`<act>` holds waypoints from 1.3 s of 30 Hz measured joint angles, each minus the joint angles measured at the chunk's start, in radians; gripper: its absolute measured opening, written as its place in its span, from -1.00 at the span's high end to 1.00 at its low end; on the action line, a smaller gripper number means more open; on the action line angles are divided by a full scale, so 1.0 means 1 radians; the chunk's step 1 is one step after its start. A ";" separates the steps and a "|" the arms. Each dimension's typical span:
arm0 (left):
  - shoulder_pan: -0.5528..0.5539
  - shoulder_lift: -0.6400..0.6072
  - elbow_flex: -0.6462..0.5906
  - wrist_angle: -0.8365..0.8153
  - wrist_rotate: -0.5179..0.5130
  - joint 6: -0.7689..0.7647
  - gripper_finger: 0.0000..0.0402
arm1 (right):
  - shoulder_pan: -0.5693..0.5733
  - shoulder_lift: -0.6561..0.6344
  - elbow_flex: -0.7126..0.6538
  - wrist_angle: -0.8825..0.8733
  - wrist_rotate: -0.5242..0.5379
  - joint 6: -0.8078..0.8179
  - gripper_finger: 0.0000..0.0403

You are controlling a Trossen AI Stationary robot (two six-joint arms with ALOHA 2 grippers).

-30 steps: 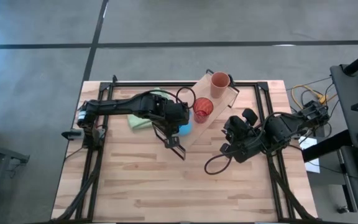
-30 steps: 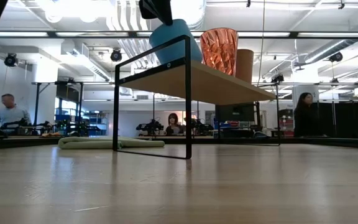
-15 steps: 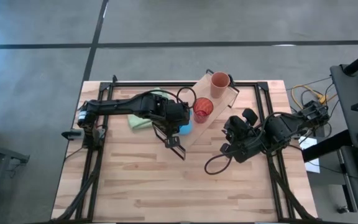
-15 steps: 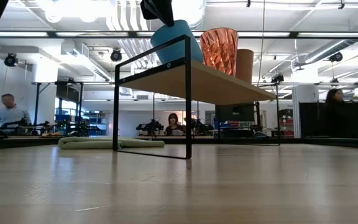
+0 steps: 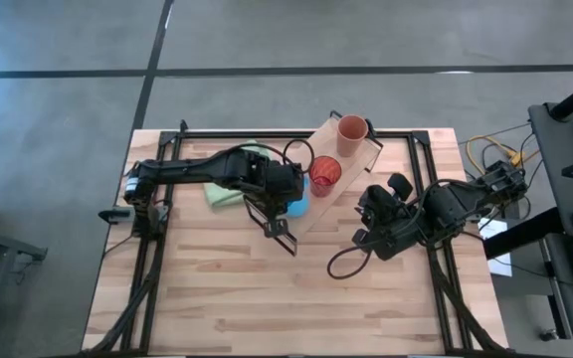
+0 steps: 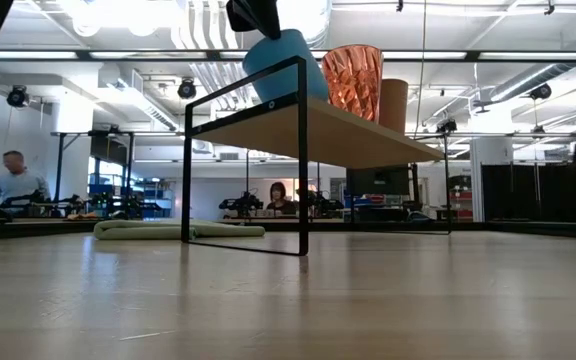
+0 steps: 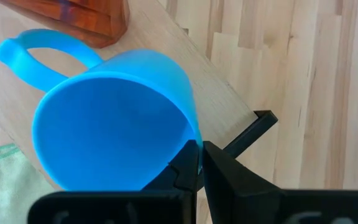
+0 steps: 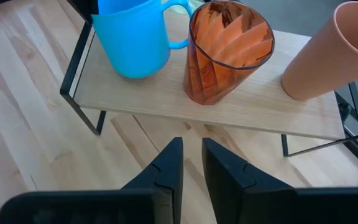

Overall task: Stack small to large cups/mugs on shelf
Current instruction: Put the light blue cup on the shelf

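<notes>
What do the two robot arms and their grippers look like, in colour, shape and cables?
Both arms are black and jointed. Each carries a looping black cable, one near the left gripper, one below the right gripper. In the wrist views, each gripper ends in two dark, flat, angular fingers. A pale band can be made out on the left arm near its base.

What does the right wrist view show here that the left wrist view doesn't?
Only the right wrist view shows the plain orange-brown cup, the whole translucent red tumbler and the long light-wood shelf on black wire legs. Both wrist views show the left gripper at the rim of the bright blue handled mug. Both show that mug tilted on the shelf.
</notes>
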 joint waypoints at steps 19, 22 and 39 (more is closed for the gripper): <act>0.005 0.000 0.002 0.004 0.010 -0.084 0.83 | 0.000 0.000 0.000 -0.001 0.000 -0.011 0.73; 0.005 0.000 0.000 0.006 0.006 -0.077 0.83 | 0.000 0.000 0.000 -0.002 0.000 -0.011 0.73; 0.005 0.000 -0.002 0.098 0.016 -0.123 0.83 | 0.000 0.000 0.000 -0.023 0.000 -0.010 0.73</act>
